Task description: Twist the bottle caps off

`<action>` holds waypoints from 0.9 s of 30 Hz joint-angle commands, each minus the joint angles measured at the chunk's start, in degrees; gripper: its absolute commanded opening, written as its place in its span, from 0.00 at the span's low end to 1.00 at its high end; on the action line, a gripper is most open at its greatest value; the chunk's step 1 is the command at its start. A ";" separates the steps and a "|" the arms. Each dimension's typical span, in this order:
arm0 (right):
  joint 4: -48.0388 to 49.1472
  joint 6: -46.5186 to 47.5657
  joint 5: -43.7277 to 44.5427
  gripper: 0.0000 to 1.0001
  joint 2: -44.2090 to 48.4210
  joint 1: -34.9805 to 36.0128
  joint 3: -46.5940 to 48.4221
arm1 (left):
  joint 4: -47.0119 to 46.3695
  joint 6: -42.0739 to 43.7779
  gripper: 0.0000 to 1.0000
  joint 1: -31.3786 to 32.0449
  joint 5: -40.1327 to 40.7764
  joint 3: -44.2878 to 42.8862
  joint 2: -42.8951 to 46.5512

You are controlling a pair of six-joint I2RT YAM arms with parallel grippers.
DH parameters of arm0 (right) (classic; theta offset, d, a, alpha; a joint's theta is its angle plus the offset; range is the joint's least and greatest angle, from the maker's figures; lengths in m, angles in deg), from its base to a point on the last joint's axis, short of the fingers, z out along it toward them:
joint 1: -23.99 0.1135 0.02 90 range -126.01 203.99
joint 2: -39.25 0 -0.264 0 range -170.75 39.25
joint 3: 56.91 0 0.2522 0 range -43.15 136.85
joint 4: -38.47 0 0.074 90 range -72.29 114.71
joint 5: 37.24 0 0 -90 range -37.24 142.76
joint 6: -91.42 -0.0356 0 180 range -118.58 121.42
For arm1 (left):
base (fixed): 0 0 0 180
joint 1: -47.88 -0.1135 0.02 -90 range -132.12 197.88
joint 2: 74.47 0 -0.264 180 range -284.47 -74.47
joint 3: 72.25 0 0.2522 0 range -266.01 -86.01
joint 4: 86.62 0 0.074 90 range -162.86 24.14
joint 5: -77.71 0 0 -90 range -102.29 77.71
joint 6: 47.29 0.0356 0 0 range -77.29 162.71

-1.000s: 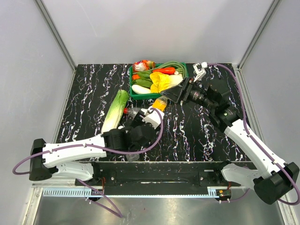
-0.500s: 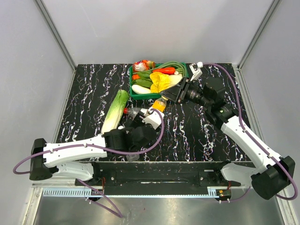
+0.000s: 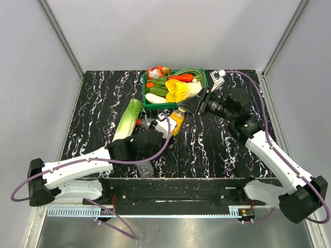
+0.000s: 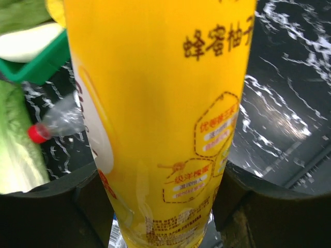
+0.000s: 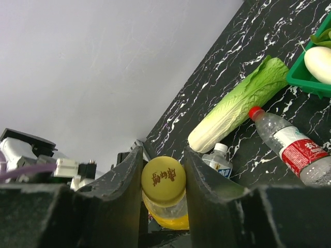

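My left gripper [image 3: 169, 127] is shut on the yellow juice bottle [image 3: 176, 122], whose printed body [image 4: 160, 103] fills the left wrist view between the two dark fingers [image 4: 46, 206]. My right gripper [image 3: 183, 108] is shut on the bottle's yellow cap [image 5: 163, 181], with one finger pressed on each side. A clear bottle [image 5: 289, 147] with a red cap [image 5: 255, 112] lies on the table; the cap also shows in the left wrist view [image 4: 36, 133]. A small bottle with a white cap [image 5: 221, 148] lies by the cabbage's end.
A long cabbage [image 3: 127, 120] lies left of the bottles. A green basket [image 3: 146, 105] of toy vegetables stands at the back middle. A small clear bottle [image 3: 145, 169] lies near the front edge. Grey walls enclose the table.
My left arm has turned the yellow bottle a little. My right gripper has closed on the cap.
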State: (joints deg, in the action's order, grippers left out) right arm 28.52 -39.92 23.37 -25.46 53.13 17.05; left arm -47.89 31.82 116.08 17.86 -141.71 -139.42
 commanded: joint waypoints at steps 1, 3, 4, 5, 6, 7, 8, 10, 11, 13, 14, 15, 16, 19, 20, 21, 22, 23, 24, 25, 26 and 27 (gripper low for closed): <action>4.44 4.86 -2.25 0.00 4.58 0.30 -0.35 | -7.82 -0.79 0.00 -6.83 -19.65 4.01 6.93; 4.80 6.70 -3.30 0.00 5.55 0.21 -0.35 | -10.37 -0.97 0.00 -10.00 -29.84 6.56 9.30; 4.89 7.41 -4.00 0.00 5.91 0.21 -0.26 | -11.69 -1.14 0.00 -11.33 -34.33 7.44 10.44; 4.97 8.20 -5.14 0.00 6.08 0.30 -0.09 | -13.09 -1.23 0.00 -12.30 -40.11 8.41 11.67; 5.15 8.64 -5.59 0.00 6.26 0.30 -0.09 | -13.89 -1.23 0.00 -13.18 -42.78 9.03 12.21; 5.24 8.91 -5.77 0.00 6.35 0.21 -0.09 | -14.94 -1.32 0.00 -13.62 -46.38 9.29 13.00; 5.24 9.08 -5.86 0.00 6.61 0.21 -0.09 | -15.65 -1.41 0.00 -14.15 -49.37 9.73 13.44; 5.24 9.09 -5.42 0.00 6.79 0.12 -0.26 | -17.05 -1.58 0.00 -14.59 -54.21 10.26 14.14; 5.24 9.00 -5.33 0.00 7.14 0.21 -0.35 | -17.84 -1.85 0.00 -14.68 -56.50 10.70 14.41; 5.50 8.91 -4.81 0.00 7.49 0.21 -0.70 | -19.95 -2.72 0.00 -15.03 -59.58 11.58 15.02; 5.59 8.82 -4.45 0.00 7.84 0.21 -0.96 | -21.09 -3.42 0.00 -15.29 -60.55 12.10 15.29; 5.59 8.82 -4.19 0.00 8.10 0.12 -1.14 | -22.06 -3.95 0.00 -15.56 -61.52 12.72 15.64; 5.50 8.91 -3.75 0.00 8.37 0.21 -1.23 | -23.20 -4.57 0.00 -15.91 -62.57 13.25 15.99; 5.50 8.73 -3.14 0.00 9.33 0.30 -1.76 | -26.10 -6.15 0.00 -17.14 -64.60 14.48 16.43; 5.33 8.73 -2.70 0.00 9.60 0.21 -1.93 | -26.55 -6.50 0.00 -17.49 -64.95 14.66 16.52; 5.07 8.91 -2.43 0.00 9.60 0.21 -2.02 | -26.90 -6.85 0.00 -18.01 -65.04 14.92 16.78; 4.54 9.17 -1.99 0.00 9.77 0.30 -2.20 | -26.91 -7.03 0.00 -18.45 -64.96 15.01 16.70; 4.10 9.52 -1.38 0.00 9.78 0.21 -2.28 | -27.25 -7.30 0.00 -18.89 -64.87 15.27 16.96; 3.57 9.70 -0.68 0.00 9.78 0.21 -2.46 | -27.43 -7.47 0.00 -19.59 -64.69 15.36 17.05; 3.05 9.96 0.20 0.00 9.95 0.21 -2.81 | -27.52 -7.91 0.00 -20.21 -63.91 15.71 17.13; 2.43 10.23 0.90 0.00 9.95 0.21 -3.25 | -27.52 -8.17 0.00 -20.91 -63.38 15.71 17.14; 1.73 10.58 2.04 0.00 10.21 0.21 -3.86 | -27.35 -8.52 0.00 -21.53 -62.85 15.97 17.05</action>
State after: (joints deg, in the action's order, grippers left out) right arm 31.17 -31.57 21.19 -16.43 53.13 14.61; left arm -70.05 25.37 96.76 -44.02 -126.39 -123.79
